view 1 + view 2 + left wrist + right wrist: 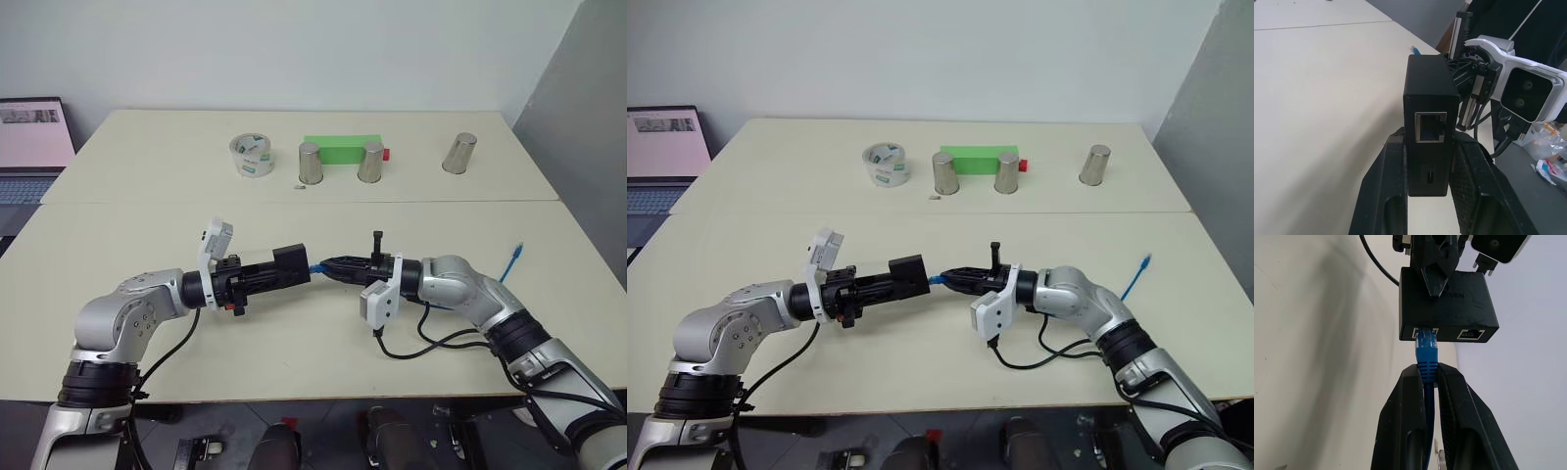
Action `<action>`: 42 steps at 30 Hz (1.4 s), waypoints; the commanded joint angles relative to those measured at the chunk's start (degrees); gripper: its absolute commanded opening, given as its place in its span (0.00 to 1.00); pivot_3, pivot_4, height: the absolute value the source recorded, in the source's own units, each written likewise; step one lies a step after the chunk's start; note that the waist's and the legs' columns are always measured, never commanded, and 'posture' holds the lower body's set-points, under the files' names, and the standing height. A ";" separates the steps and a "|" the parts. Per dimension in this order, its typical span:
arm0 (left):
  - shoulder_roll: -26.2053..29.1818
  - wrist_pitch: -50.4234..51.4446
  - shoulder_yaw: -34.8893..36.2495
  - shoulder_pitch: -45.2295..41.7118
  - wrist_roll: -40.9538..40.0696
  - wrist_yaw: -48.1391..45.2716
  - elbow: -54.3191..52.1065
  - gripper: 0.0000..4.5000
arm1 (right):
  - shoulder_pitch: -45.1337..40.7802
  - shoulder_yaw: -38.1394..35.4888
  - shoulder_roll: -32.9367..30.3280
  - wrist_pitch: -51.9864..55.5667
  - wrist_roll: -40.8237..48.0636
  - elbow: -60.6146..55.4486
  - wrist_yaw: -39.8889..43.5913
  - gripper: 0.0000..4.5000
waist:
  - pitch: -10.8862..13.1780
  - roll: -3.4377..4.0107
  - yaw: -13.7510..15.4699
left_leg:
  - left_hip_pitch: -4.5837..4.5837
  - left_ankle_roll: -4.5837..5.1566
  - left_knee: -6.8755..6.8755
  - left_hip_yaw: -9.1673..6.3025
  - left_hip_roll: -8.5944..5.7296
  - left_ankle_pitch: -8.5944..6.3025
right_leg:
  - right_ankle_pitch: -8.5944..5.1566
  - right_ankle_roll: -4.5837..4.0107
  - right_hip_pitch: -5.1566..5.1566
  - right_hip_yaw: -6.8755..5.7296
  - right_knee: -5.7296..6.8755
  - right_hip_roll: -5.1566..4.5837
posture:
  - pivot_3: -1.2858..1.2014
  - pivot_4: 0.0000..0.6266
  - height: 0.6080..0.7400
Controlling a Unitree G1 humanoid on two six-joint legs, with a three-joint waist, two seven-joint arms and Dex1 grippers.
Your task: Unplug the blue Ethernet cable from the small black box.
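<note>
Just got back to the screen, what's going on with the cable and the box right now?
The left gripper is shut on the small black box, holding it up over the table. The right gripper faces it and is clamped on the blue Ethernet cable right behind its plug. In the right wrist view the plug is still seated in one of the box's ports, so the unplugging has not happened yet. The cable's far end lies on the table.

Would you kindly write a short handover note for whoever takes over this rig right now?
Left hand: shut on the small black box, held above the table.
Right hand: shut on the blue Ethernet cable just behind its plug.
Done: both parts gripped, hands facing each other.
Left: the plug is still seated in the box's port; pull the hands apart to free it. The cable's far end lies on the table.
</note>
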 commanded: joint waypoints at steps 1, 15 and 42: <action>-0.07 -1.79 0.06 -0.98 0.97 -0.66 0.12 0.18 | -0.29 -0.67 -1.25 -0.72 3.66 -3.82 2.95 0.32 | 0.00 0.00 -0.02 | 0.00 0.00 0.00 0.00 0.00 0.00 | 0.00 0.00 0.00 0.00 0.00 0.00 | 0.52 0.24 1.00; 1.86 -8.82 -6.22 -4.08 6.08 -10.70 -1.59 0.18 | 10.11 -5.37 -9.88 75.66 61.18 -39.82 25.60 0.69 | 0.01 0.03 0.51 | 0.03 0.01 0.06 -0.14 0.01 -0.01 | -0.02 0.01 0.14 -0.09 -0.05 -0.01 | 0.52 0.24 1.00; 2.70 -10.30 -8.00 -4.05 7.35 -11.66 -5.86 0.18 | 6.58 -11.51 -1.63 97.35 62.76 -36.59 23.14 0.69 | 0.02 0.03 0.09 | -0.04 0.03 0.02 -0.12 0.03 -0.01 | -0.19 0.32 0.06 -0.12 -0.09 0.05 | 0.52 0.24 1.00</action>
